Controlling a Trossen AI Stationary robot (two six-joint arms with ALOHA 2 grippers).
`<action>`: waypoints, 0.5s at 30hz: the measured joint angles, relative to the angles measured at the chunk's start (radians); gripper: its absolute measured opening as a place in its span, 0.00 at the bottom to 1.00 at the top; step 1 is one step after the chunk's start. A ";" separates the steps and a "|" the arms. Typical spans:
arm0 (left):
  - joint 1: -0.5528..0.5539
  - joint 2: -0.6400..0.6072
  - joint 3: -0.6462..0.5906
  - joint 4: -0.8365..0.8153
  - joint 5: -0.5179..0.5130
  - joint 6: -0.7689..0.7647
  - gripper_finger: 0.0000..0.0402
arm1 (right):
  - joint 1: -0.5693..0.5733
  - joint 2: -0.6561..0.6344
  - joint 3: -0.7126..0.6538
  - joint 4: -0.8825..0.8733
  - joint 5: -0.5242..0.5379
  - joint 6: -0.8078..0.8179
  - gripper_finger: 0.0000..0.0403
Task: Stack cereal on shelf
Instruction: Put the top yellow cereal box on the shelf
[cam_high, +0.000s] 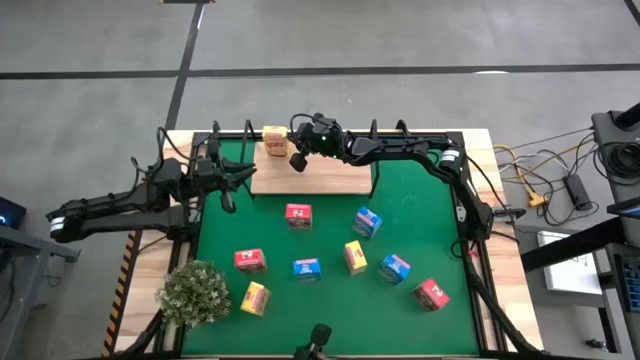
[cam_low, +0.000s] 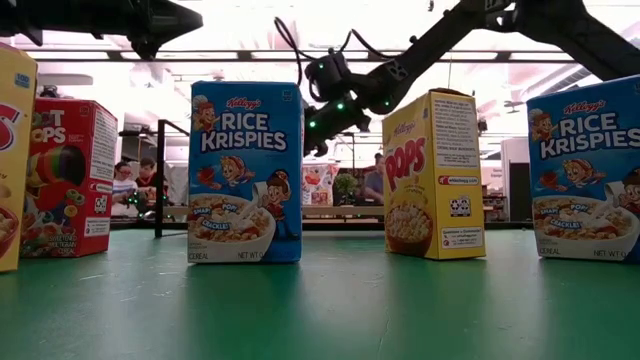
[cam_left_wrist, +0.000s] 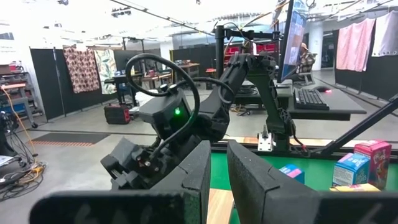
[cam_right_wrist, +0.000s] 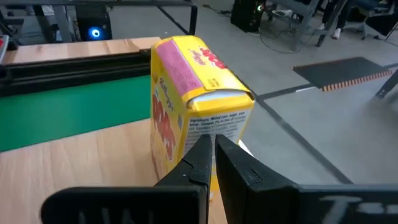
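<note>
The wooden shelf board lies at the far edge of the green mat. One yellow cereal carton stands on its base at the board's far left corner; it also shows in the right wrist view. My right gripper is shut, just to the near right of that carton, its tips in front of the carton's side. My left gripper hovers at the mat's left edge beside the board, fingers a little apart and empty. Several more cartons stand on the mat. My right gripper's shut fingertips stand level against the upper to middle part of the yellow carton's printed side. I cannot tell whether they touch it. The carton stands upright on the board.
On the mat stand red cartons, blue cartons and yellow cartons. A bushy pale green plant stands at the near left. Most of the board is bare.
</note>
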 joint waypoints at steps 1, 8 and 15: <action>0.000 0.000 0.000 -0.001 0.000 0.000 0.09 | 0.000 -0.001 0.000 0.001 0.000 0.000 0.03; 0.000 -0.001 0.000 -0.002 0.000 -0.001 0.09 | 0.000 -0.024 0.000 -0.081 0.000 0.003 0.03; 0.000 -0.001 0.000 -0.001 0.000 -0.004 0.09 | 0.021 -0.098 0.001 -0.231 -0.002 0.023 0.03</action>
